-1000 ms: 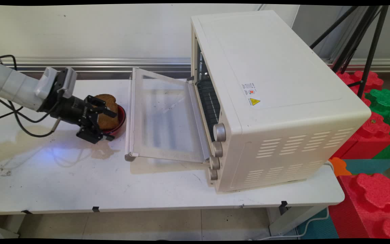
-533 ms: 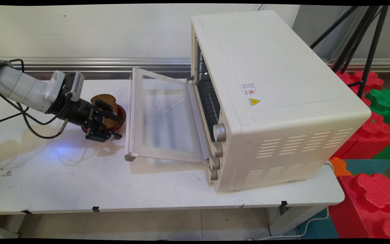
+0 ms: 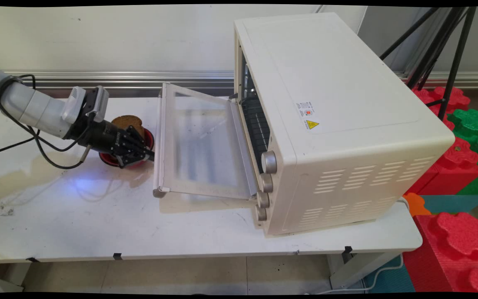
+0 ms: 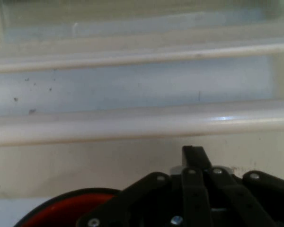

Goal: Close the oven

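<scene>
Fingers together on gripper [image 3: 144,153], over red bowl [image 3: 116,160] holding bread slice [image 3: 128,121], beside open toaster oven door [image 3: 199,143].

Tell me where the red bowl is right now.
Main view, table's left: the red bowl holding toast sits beside the open oven door, under the end effector.

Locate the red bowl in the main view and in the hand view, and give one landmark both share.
Main view: the red bowl sits left of centre on the white table, by the open oven door's handle, partly hidden behind the gripper.
Hand view: only a red arc of its rim shows at the bottom left, beside the gripper's black linkage.
Shared landmark: the oven door's pale handle bar.
</scene>
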`<control>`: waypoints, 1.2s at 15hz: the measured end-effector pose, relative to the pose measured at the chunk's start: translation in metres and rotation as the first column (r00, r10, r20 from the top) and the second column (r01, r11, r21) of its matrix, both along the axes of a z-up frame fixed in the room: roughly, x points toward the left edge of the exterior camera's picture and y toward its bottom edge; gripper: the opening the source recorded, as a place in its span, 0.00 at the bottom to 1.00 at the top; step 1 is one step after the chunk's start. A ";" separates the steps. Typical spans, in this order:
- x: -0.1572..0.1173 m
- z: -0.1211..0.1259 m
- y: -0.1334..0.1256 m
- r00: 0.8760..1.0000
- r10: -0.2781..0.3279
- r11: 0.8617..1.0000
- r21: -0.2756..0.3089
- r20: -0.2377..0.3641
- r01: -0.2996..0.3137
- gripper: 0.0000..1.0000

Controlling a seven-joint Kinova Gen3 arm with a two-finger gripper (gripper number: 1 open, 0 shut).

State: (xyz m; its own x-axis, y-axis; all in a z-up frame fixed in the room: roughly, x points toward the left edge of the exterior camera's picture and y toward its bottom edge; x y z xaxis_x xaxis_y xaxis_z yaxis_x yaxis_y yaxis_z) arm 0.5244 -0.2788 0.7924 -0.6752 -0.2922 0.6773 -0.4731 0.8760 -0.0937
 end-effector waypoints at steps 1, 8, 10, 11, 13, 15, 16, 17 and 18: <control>-0.001 0.000 -0.001 1.000 0.004 1.000 0.000 -0.008 -0.004 0.00; -0.005 0.001 -0.007 0.998 0.025 1.000 -0.015 -0.065 -0.027 0.00; -0.007 0.003 -0.007 0.996 0.031 0.999 -0.023 -0.084 -0.033 0.00; -0.008 0.005 -0.007 0.995 0.034 0.999 -0.028 -0.095 -0.036 0.00; -0.010 0.008 -0.008 0.993 0.036 0.999 -0.037 -0.110 -0.041 0.00; -0.011 0.013 -0.008 0.991 0.040 0.998 -0.047 -0.126 -0.046 0.00; -0.012 0.015 -0.008 0.990 0.040 0.998 -0.051 -0.133 -0.047 0.00; -0.013 0.019 -0.008 0.989 0.040 0.997 -0.059 -0.143 -0.049 0.00; -0.014 0.022 -0.009 0.988 0.041 0.997 -0.066 -0.152 -0.051 0.00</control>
